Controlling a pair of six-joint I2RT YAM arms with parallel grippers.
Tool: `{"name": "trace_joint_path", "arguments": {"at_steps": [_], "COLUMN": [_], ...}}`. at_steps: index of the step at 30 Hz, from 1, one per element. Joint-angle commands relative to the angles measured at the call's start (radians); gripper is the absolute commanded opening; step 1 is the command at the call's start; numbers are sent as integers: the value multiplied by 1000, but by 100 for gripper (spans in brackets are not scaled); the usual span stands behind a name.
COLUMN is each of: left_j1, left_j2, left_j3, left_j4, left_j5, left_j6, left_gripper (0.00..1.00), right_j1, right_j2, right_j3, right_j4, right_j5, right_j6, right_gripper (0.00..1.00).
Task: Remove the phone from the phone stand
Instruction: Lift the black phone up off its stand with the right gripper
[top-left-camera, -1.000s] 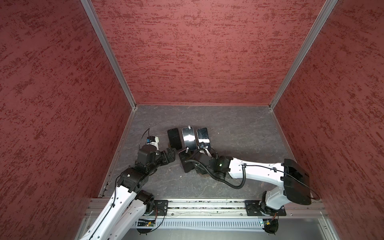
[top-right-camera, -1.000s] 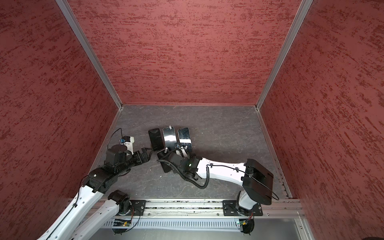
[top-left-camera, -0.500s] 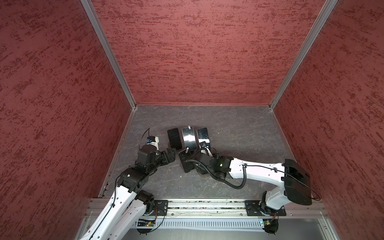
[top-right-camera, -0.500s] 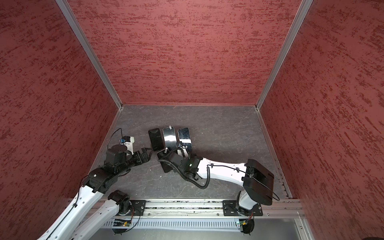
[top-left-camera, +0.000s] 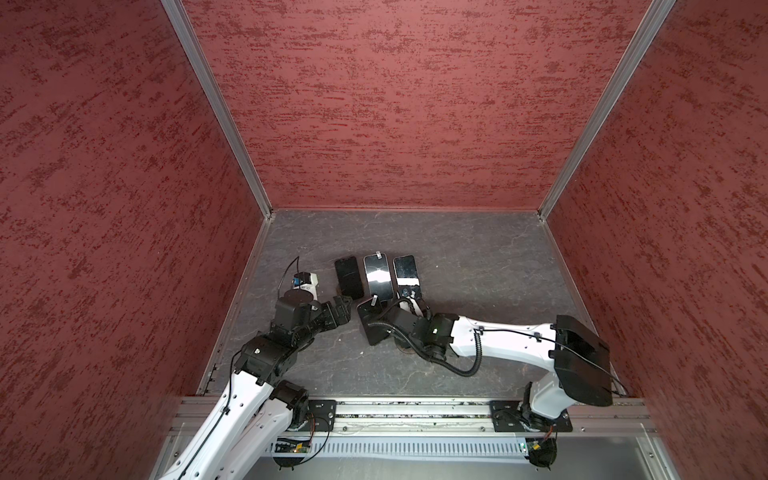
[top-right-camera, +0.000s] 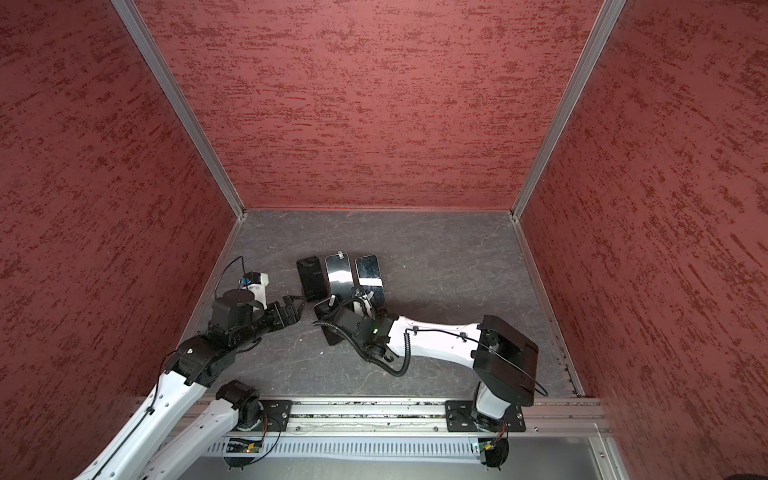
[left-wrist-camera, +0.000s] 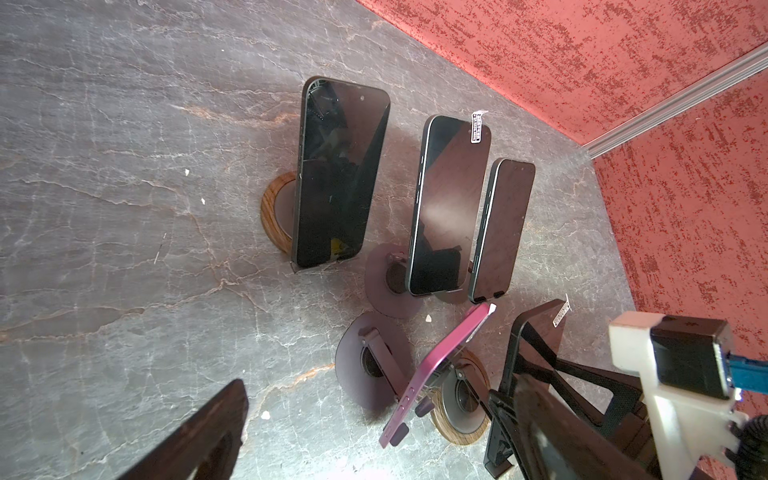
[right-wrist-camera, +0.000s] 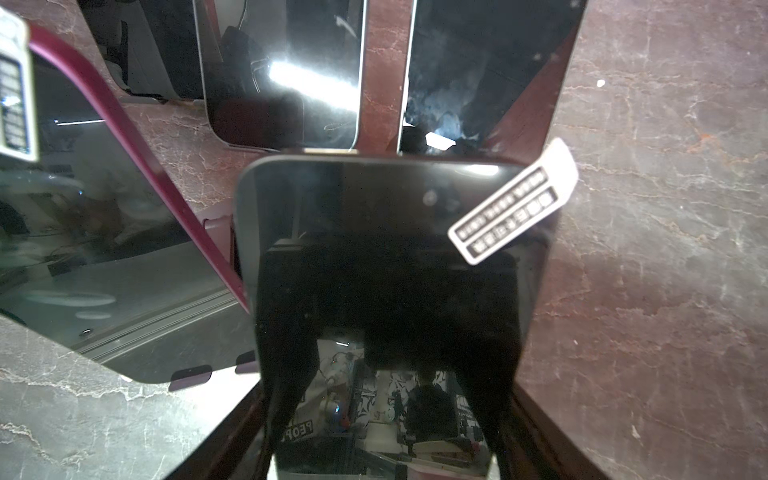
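— Where is the phone (right-wrist-camera: 374, 249) sitting?
— It is leaning in the near row, just right of the purple phone (left-wrist-camera: 432, 365). The right gripper (top-left-camera: 407, 305) is straddling its long edges; I cannot tell whether the jaws are pressing.
— And the left gripper (top-left-camera: 345, 309)?
— It is hovering just left of the purple phone, jaws gaping wide, carrying nothing.

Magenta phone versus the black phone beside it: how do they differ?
The magenta phone has a purple-red frame; the black phone has a dark one. The magenta phone stands untouched; the right gripper straddles the black phone. Both lean back, screens dark, with white sticker tabs.
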Motion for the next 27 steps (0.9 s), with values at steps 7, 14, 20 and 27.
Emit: {"name": "trace_joint_path", "arguments": {"at_steps": [7,14,20,27], "left_j1": [-3,-3,-3,-3], "left_j2": [5,21,26,42], "left_j3": [2,15,13,16], "left_j4": [14,18,37,50], "left_j5": [-13,-15,-21,-24], "left_j6": [22,34,41,46], "left_gripper": [100,99,100,100], "right_j1": [4,-18,-104,-255], "right_j2": [-106,-211,-294,-363], "right_j3": [27,28,-12,-115], "right_j4": [33,42,32,73], "right_j5": [59,86,105,58], "right_j6": [-30,-61,-73,-87], "right_gripper": [46,42,42,41]}}
